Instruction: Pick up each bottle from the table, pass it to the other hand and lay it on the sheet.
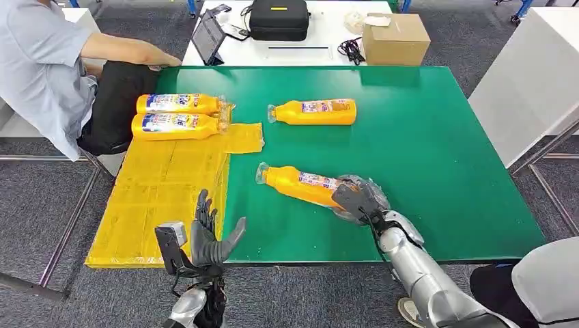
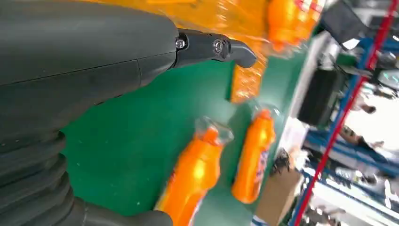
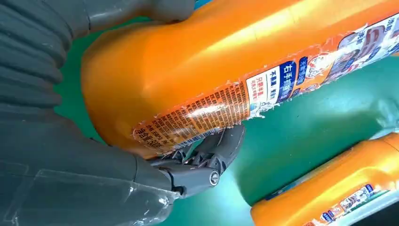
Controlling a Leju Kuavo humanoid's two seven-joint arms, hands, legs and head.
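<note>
Two bottles [image 1: 179, 115] already lie side by side at the far end of the yellow sheet [image 1: 164, 198], so I judge the task about half done, with two more on the green table [image 1: 437, 150]. My right hand [image 1: 358, 198] wraps the base end of the nearer bottle [image 1: 297, 182]; in the right wrist view the thumb lies over its upper side and dark fingers [image 3: 207, 162] hook under its labelled side, so I read that as a grip, though the bottle looks to rest on the table or barely off it. Its capped neck points toward the sheet, which leaves that end free for the other hand to take. My left hand [image 1: 208, 236] hovers at the near table edge just beside the sheet, fingers spread and holding nothing, palm turned toward the bottle, placed as a receiver would be. The last bottle [image 1: 314, 111] lies farther off, well apart from both hands. A seated person [image 1: 48, 68] is beside the sheet's far end, so I would keep the transfer low and near me.
</note>
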